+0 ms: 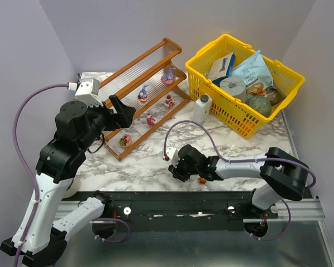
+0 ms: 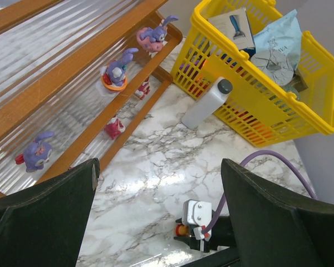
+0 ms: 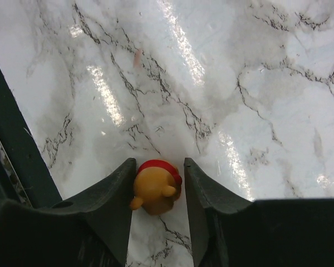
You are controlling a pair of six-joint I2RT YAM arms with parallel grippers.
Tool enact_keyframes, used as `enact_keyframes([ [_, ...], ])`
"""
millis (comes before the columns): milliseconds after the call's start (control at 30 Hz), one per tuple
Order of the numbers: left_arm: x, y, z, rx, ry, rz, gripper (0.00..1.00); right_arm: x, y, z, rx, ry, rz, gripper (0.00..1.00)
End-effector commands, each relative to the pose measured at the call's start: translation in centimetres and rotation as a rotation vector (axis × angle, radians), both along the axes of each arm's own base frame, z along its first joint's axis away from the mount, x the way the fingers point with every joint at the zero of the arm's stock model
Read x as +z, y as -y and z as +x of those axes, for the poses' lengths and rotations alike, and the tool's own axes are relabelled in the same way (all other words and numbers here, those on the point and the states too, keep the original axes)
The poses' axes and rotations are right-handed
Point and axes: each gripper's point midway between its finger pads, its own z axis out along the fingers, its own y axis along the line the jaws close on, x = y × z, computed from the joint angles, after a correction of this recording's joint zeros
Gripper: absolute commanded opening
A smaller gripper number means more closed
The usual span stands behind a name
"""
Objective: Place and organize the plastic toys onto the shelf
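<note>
Right up at the lens: an orange toy point(image 3: 153, 192) w/ a red top, standing on the marble table point(image 3: 256, 83), smack between the dark fingers point(image 3: 108, 211) of the right gripper point(image 3: 157, 166). The jaws sat close on both sides, a sliver of gap at most. Couldn't tell whether they were pinching it or just bracketing it. The toy was down on the tabletop toward the front edge, well apart from the shelf point(image 2: 55, 50).

Over to that shelf, angled across the back-left of the table: six more toys sat on it. On the middle tier:
- a purple-and-pink toy point(image 2: 153, 36) at the far end
- a purple toy on an orange base point(image 2: 116, 72) a bit nearer
- a purple long-eared toy point(image 2: 36, 153) toward the near end

One step down, on the lowest tier, were a red-and-white toy point(image 2: 143, 88), a pink toy point(image 2: 114, 128) and a strawberry-topped toy, all tucked close behind the front rail.

The left gripper point(image 2: 158, 164) hung in the air by the shelf's near end, jaws spread wide, holding nothing. Its cam looked down past the fingers at the marble & the right arm's wrist below.

Further out, a white bottle point(image 2: 207, 103) w/ a grey cap stood on the table just beside the near-left wall of the yellow basket point(image 2: 323, 89), between basket & shelf. The basket sat back-right, packed w/ bags & a boxed item.
</note>
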Motion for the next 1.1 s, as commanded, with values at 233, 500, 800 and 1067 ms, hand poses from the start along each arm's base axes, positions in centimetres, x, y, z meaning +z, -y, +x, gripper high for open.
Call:
enact_keyframes([
  [233, 1.0, -0.9, 0.2, 0.033, 0.034, 0.03, 0.99, 0.6, -0.4, 1.2, -0.08, -0.007, -0.012, 0.01],
  [500, 1.9, -2.5, 0.6, 0.117, 0.043, 0.062, 0.99, 7.3, -2.2, 4.1, -0.26, -0.02, -0.02, 0.01],
  [800, 4.8, -6.2, 1.7, 0.321, 0.067, 0.137, 0.99, 23.4, -6.6, 10.2, -0.442, 0.115, 0.113, 0.01],
  [1067, 8.1, -6.9, 3.4, 0.398, 0.087, 0.153, 0.99, 33.9, -9.6, 15.8, -0.451, 0.227, 0.274, 0.01],
])
